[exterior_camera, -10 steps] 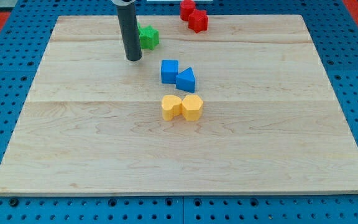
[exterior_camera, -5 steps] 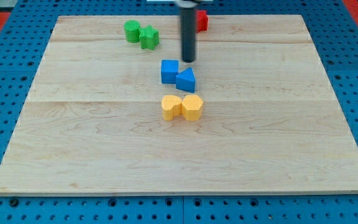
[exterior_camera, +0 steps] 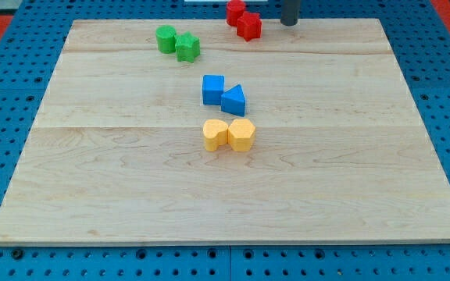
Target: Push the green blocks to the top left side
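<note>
My tip hovers right of the red blocks; no jaws here. Next, I judge, it stays just right of the red blocks.

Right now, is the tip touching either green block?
No: my tip sits at the view's top edge, right of the red blocks, well apart from the green blocks.
</note>
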